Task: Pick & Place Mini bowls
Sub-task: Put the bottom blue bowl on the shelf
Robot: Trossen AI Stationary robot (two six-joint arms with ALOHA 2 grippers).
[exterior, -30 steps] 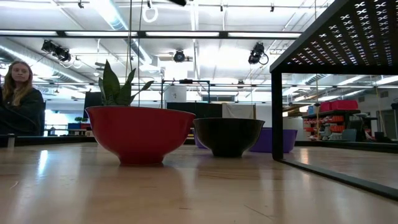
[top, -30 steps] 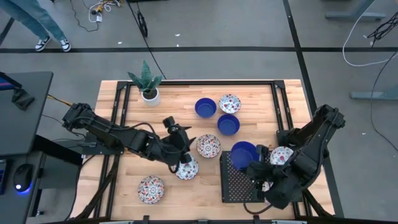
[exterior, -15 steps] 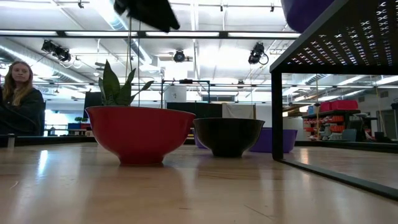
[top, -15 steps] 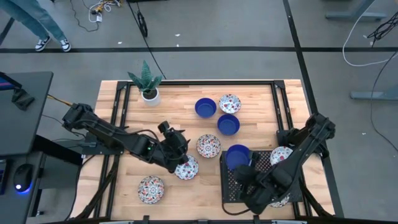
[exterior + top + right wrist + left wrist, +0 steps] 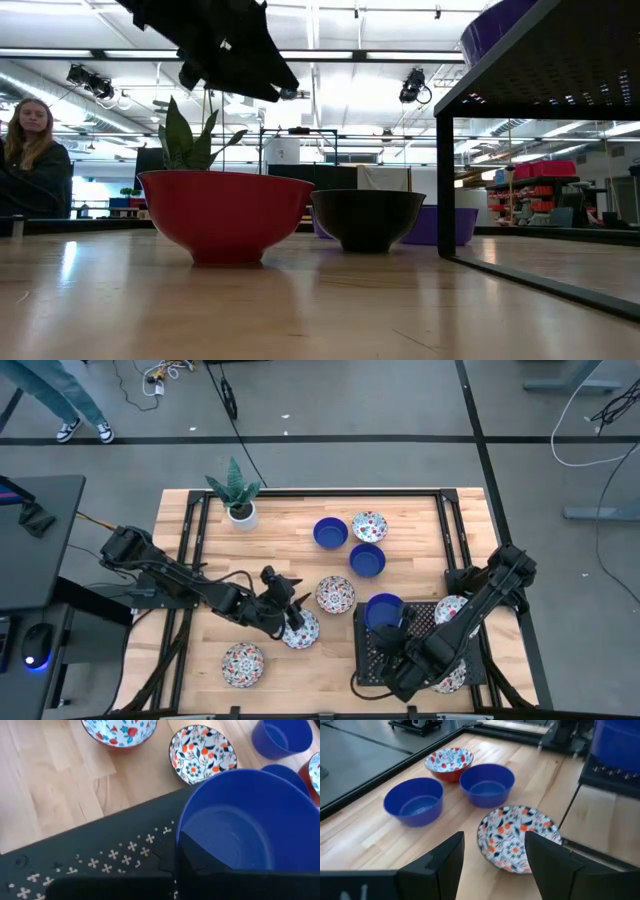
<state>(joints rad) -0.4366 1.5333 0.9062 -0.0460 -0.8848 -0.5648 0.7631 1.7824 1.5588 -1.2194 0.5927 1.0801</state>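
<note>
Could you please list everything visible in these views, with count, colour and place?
blue mini bowls: two, cobalt, on the table's far middle.
held blue bowl: one, cobalt, at the rack's left edge.
patterned mini bowls: at least six, white with red-and-blue flowers; four on the table, two on the rack.
rack: one, black, perforated, table's right side.
plant pot: one, white, far-left of the table.
table: one, light wood.
person: one, beyond the table.
left gripper: open, over a patterned bowl.
right gripper: shut on the held blue bowl.
</note>
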